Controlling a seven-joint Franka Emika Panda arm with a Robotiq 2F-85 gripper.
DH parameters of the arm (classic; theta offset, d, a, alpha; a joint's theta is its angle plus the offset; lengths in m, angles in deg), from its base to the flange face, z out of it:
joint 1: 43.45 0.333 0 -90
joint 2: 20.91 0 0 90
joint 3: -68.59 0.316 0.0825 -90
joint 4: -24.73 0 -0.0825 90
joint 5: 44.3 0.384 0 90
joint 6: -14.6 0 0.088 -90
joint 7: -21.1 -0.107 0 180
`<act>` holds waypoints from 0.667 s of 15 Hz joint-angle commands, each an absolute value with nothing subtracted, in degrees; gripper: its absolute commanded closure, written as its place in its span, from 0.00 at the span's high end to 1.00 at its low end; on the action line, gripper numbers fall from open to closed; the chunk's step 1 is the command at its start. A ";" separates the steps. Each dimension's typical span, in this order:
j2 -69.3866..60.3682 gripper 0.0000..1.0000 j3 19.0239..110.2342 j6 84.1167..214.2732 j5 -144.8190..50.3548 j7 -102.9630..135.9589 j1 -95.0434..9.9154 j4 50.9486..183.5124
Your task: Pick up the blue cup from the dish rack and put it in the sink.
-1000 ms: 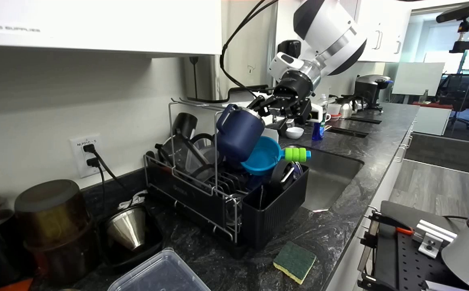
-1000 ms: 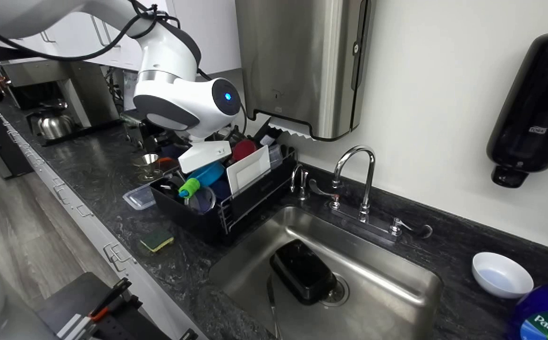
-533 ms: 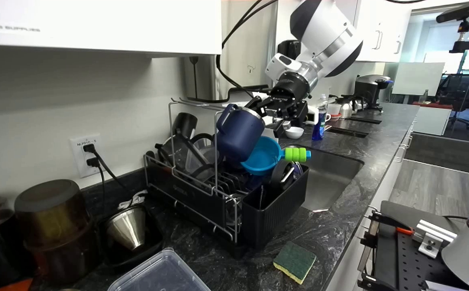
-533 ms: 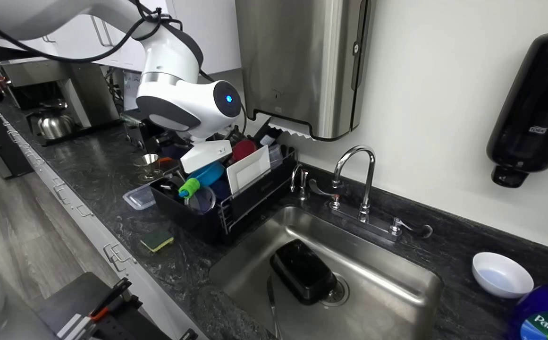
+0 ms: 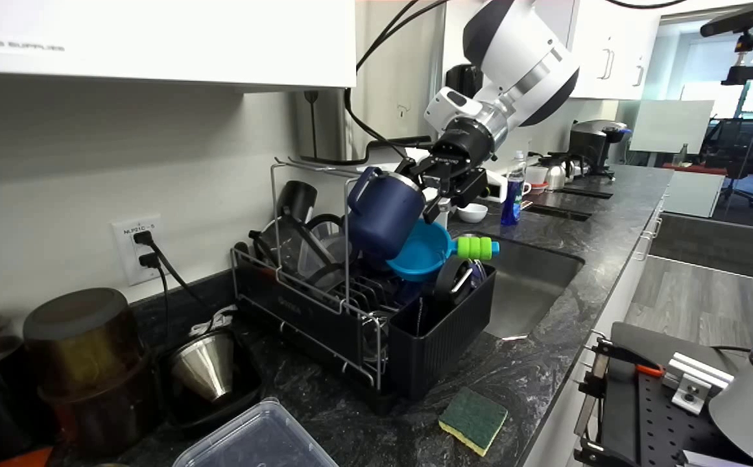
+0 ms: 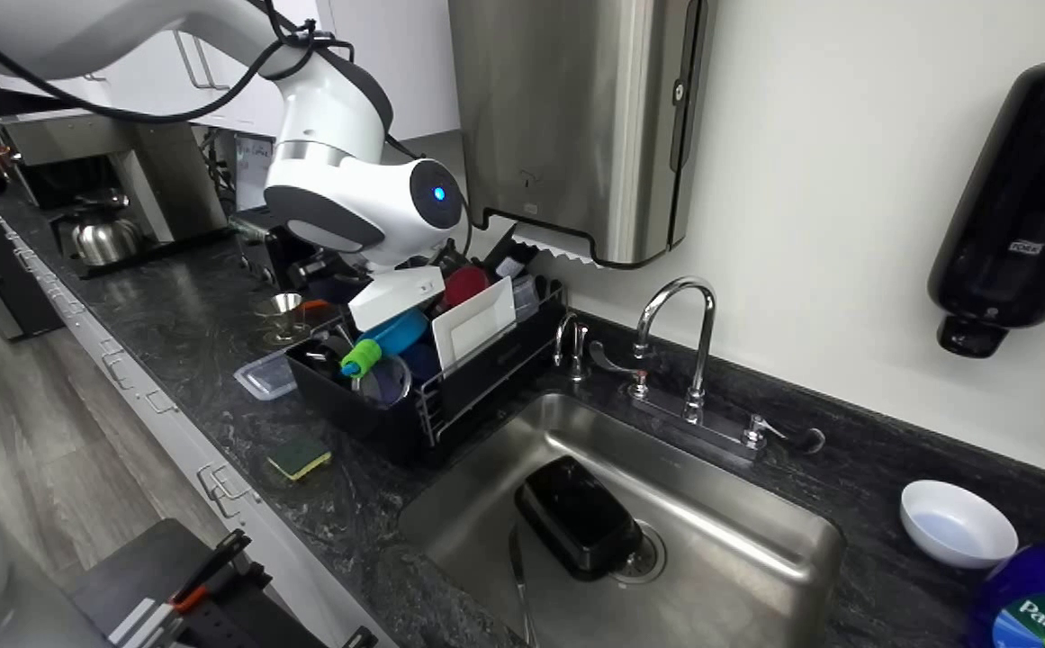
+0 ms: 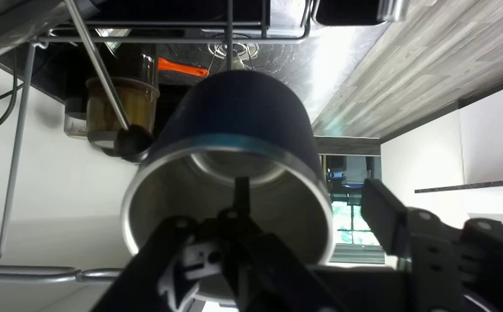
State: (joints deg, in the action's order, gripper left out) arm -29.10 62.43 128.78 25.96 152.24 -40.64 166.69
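Note:
The dark blue cup (image 5: 386, 214) leans tilted on top of the dish rack (image 5: 444, 340), its steel-rimmed mouth facing my gripper (image 5: 419, 189). In the wrist view I look into the mouth of the cup (image 7: 234, 104). One finger of the gripper (image 7: 309, 193) reaches inside the mouth. The other finger is outside the wall, with a visible gap to the rim, so the gripper is open. In an exterior view my wrist mostly hides the cup above the rack (image 6: 495, 355). The steel sink (image 6: 711, 576) is beside the rack and also shows in an exterior view (image 5: 525, 279).
A light-blue strainer with a green handle (image 5: 421, 250) lies just below the cup. A white plate (image 6: 475, 324) stands at the rack's sink side. A black container (image 6: 576, 517) and a utensil lie in the sink. The faucet (image 6: 698, 351) stands behind it. A rack wire (image 5: 346, 240) rises by the cup.
My gripper has moved slightly toward the cup, and its outer finger has come nearer to the cup's outside wall. The cup has not visibly moved.

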 commanded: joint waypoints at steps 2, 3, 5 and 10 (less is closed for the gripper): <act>-28.15 0.31 63.94 129.00 27.36 154.87 -42.39 166.23; -28.18 0.23 63.92 129.00 27.34 154.92 -42.44 166.23; -28.24 0.09 63.87 128.98 27.33 155.04 -42.59 166.21; -28.36 0.02 63.82 129.00 27.52 155.24 -42.81 166.25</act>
